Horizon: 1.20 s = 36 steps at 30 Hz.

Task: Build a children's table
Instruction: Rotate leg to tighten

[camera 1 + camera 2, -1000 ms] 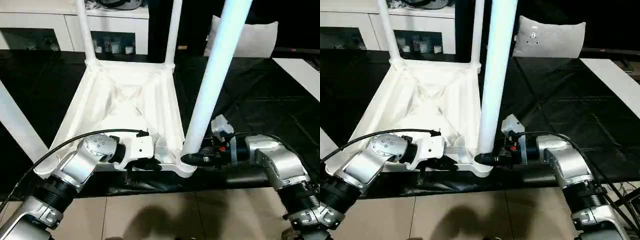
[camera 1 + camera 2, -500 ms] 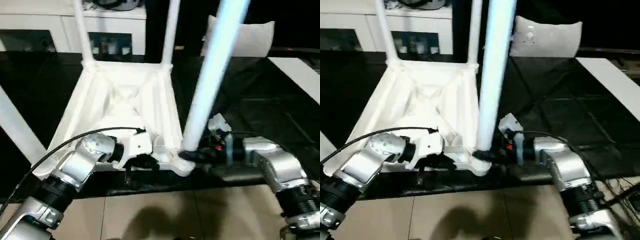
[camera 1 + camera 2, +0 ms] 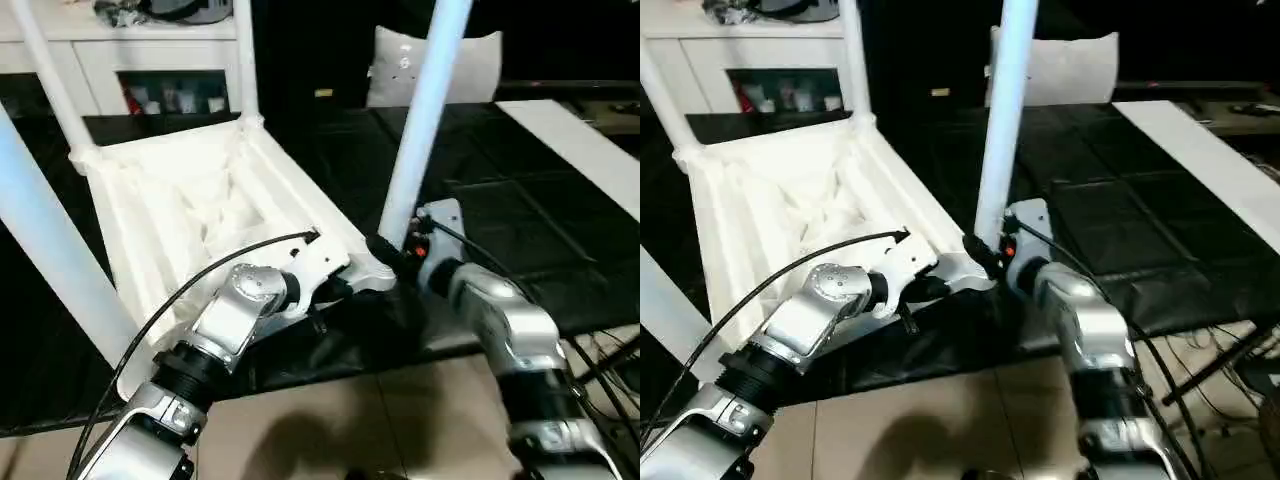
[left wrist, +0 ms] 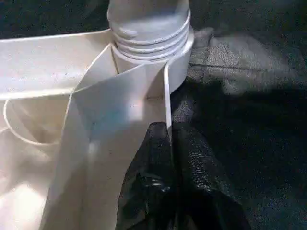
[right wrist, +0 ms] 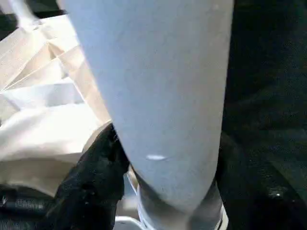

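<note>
Tabletop [image 3: 190, 200] inverted at work table [image 3: 560, 210] near edge, swung round | right gripper [image 3: 392, 256] clamped on near-corner leg [image 3: 420, 120] | left gripper [image 4: 160, 143] pinched shut on rim | leg seating under way

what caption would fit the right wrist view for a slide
Right claw closed around the base of a white leg standing in the upturned tabletop corner socket.

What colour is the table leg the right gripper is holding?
White, with a faint bluish cast; the leg shows best in the right eye view, gripped near its base by the right gripper.
</note>
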Tool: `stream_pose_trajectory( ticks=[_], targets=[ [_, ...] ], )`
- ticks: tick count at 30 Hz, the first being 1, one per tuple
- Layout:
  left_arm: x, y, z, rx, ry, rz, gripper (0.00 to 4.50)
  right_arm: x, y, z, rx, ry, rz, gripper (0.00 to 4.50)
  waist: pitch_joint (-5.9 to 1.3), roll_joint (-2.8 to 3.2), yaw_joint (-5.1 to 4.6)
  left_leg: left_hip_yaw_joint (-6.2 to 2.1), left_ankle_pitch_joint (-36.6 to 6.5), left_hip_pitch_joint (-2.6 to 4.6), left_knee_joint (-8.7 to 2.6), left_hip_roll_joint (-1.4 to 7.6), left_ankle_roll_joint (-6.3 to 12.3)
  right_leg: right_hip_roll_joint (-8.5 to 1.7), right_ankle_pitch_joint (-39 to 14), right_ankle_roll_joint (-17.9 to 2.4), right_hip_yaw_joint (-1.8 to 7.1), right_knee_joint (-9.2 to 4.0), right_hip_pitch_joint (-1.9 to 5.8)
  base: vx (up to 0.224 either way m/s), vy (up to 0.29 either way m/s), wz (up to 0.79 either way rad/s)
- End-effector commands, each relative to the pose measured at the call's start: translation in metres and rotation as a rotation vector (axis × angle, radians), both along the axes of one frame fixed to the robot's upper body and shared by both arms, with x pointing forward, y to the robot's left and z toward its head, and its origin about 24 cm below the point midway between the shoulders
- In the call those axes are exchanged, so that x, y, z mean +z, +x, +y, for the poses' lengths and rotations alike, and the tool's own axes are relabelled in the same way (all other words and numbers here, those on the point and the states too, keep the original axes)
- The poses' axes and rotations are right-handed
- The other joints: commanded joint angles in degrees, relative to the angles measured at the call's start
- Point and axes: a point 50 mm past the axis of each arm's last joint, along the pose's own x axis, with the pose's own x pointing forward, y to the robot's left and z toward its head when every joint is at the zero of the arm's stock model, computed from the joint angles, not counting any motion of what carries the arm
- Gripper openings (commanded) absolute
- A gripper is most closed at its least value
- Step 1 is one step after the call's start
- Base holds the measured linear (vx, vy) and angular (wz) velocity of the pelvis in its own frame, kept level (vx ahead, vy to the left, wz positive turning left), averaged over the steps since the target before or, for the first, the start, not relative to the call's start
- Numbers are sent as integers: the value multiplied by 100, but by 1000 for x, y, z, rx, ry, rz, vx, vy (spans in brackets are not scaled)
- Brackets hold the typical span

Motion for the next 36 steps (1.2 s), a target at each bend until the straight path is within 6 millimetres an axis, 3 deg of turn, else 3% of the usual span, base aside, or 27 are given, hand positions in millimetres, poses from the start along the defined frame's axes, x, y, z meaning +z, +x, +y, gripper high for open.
stream_pose_trajectory(
  ticks=[1,4,5,7,10,12,13,18,21,24,27,36],
  targets=[
    [8,-1,-10,-85,-2,-55,0,7,-5,18,133,46,-44,312,-411,10,74,42,-796,-143,-373,19,375,-375,-2363,-65,354,-369,344,60,-12,5],
    [5,-7,-3,-175,10,-69,0,11,-9,0,185,42,-79,338,-469,9,174,56,-271,-173,-340,24,516,-373,-1694,-367,442,-197,352,37,-11,2],
    [4,-9,-1,-215,7,-77,0,13,-11,-8,217,32,-90,338,-500,20,226,40,94,-200,-312,52,625,-368,-1196,-520,468,-99,352,0,0,0],
    [5,-11,3,-249,3,-89,0,14,-14,-15,269,-2,-95,348,-474,17,274,64,301,-227,-283,35,743,-351,-830,-703,492,-22,320,0,0,0],
    [4,-14,11,-308,25,-84,0,14,-21,-28,379,-58,-74,375,-447,-6,393,114,67,-206,-283,16,739,-352,-1184,-624,512,-64,316,0,0,0],
    [3,-17,16,-378,44,-69,0,17,-27,-35,478,-61,-60,375,-429,9,484,121,-158,-171,-313,34,616,-350,-1660,-451,493,-127,301,0,0,0],
    [3,-20,20,-429,58,-58,0,19,-31,-38,544,-64,-56,375,-421,-25,499,123,-301,-169,-322,35,572,-340,-1862,-340,484,-161,314,0,0,0],
    [4,-25,30,-574,112,-12,0,22,-34,-46,689,-84,-38,341,-389,-13,568,125,-608,-116,-347,41,439,-338,-2312,-217,463,-223,274,0,0,0],
    [8,-27,33,-638,117,8,0,23,-39,-46,796,-70,-20,303,-391,-24,588,121,-647,-100,-350,53,421,-343,-2385,-221,455,-233,275,0,0,0],
    [10,-28,38,-686,146,18,0,25,-45,-44,883,-29,12,293,-417,-34,621,108,-514,-121,-351,72,440,-342,-2154,-270,473,-180,302,0,0,0],
    [12,-28,41,-709,149,23,0,22,-49,-42,928,-27,41,254,-415,-40,635,115,-443,-142,-347,58,428,-340,-2117,-274,474,-167,311,0,0,0],
    [12,-28,42,-710,139,33,0,18,-53,-38,968,9,80,199,-423,-41,649,117,-445,-142,-340,39,357,-329,-2282,-128,456,-196,307,0,0,0]
  ],
)
